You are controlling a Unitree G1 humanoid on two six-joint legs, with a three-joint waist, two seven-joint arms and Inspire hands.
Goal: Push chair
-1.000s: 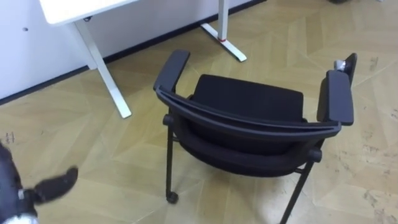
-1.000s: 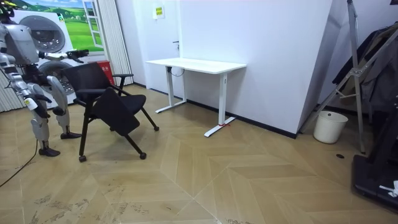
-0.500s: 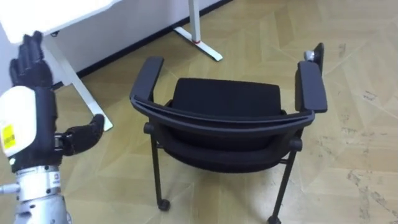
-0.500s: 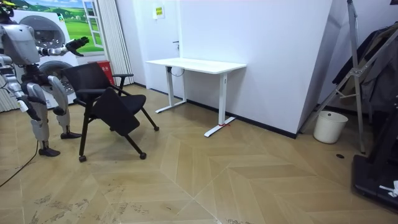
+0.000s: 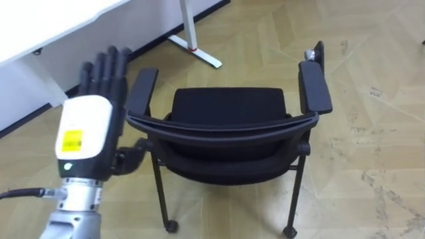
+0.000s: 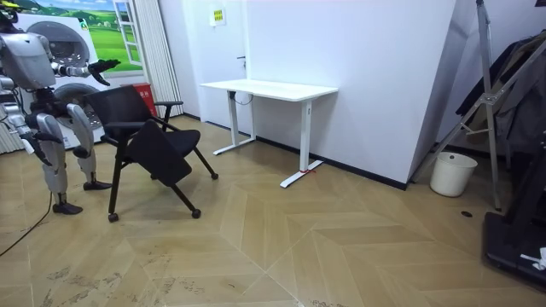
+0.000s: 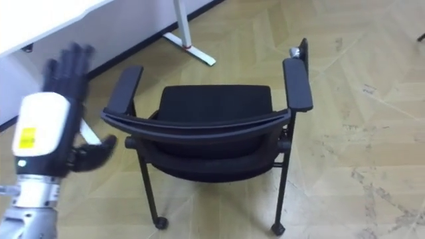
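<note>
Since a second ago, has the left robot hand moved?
Yes. In the room view the left robot hand has risen and is now higher above the backrest of the chair, fingers straight.

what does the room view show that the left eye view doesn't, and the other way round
Room view: the whole robot standing behind the chair, and a white bin by the wall. Left eye view: both armrests from above and the left hand with straight fingers. Both: the chair, white desk, wood floor, and the left hand raised beside the chair.
</note>
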